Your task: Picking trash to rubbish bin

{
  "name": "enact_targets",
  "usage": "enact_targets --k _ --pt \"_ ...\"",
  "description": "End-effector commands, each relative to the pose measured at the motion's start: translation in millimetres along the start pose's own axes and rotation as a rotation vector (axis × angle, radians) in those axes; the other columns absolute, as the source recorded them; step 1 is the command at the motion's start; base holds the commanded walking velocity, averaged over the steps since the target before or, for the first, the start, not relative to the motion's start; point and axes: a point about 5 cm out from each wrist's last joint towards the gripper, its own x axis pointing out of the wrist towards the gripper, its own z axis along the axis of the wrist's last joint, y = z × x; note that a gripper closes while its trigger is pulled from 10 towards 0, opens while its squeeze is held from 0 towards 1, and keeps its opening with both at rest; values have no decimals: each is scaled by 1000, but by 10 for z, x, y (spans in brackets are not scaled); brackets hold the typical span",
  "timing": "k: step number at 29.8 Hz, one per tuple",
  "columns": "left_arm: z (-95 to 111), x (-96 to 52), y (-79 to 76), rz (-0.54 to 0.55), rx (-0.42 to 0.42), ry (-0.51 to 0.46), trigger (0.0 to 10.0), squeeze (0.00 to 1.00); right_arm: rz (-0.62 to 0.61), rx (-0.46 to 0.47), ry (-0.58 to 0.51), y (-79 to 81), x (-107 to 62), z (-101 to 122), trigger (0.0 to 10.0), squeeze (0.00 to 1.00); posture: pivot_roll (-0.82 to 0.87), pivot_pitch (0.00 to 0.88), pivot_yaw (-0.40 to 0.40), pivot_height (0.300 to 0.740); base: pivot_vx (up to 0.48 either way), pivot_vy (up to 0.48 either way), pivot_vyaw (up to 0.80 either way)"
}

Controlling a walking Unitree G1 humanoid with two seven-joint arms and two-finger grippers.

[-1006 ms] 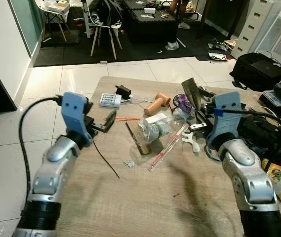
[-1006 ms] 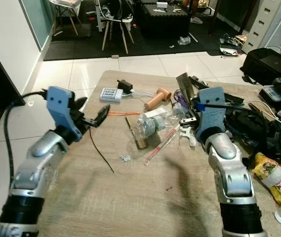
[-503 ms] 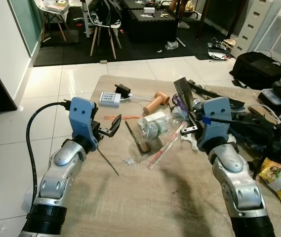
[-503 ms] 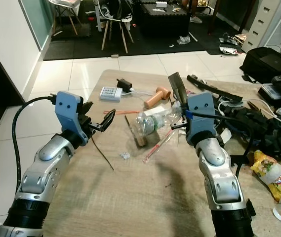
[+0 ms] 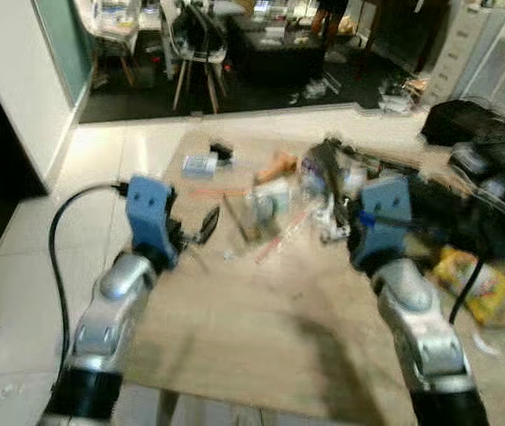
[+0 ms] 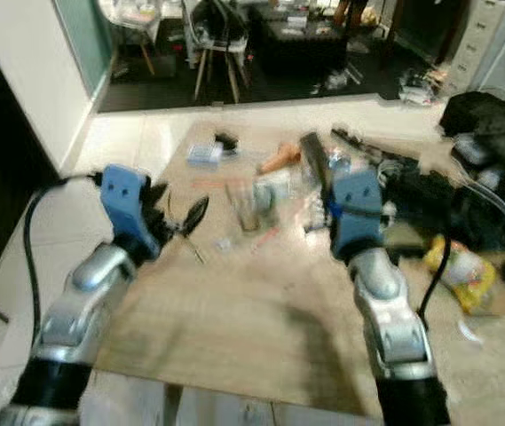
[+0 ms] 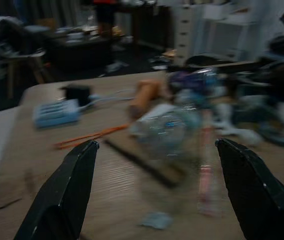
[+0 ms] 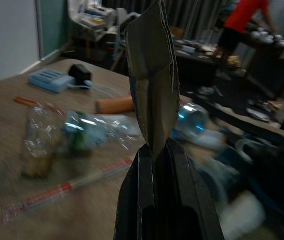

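Arms reach forward over the littered worktop [image 5: 261, 311] — right pincer [image 8: 154, 150], centre-right of the head view, clamped on an upright dark wrapper [image 8: 151, 75]; left pincer [image 7: 154, 192], centre-left, spread wide and empty, facing a crushed plastic bottle [image 7: 169, 127].

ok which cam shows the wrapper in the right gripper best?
The right wrist view: the dark wrapper stands sharp and close, pinched between the right gripper fingers. Both eye views are blurred; there it is just a dark strip sticking up above the blue wrist.
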Motion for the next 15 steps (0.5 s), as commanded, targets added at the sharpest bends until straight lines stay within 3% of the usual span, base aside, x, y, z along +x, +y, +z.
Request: enact_targets --k 1,15 --pt "4 -1 -24 -6 8 0 10000 0 0 1 1 10 -17 -17 10000 0 -81 59 -10 740 -345 0 0" --pt "-5 -16 -31 -21 13 10 10000 0 -3 5 3 8 -22 -26 10000 0 -76 72 -7 740 -329 0 0"
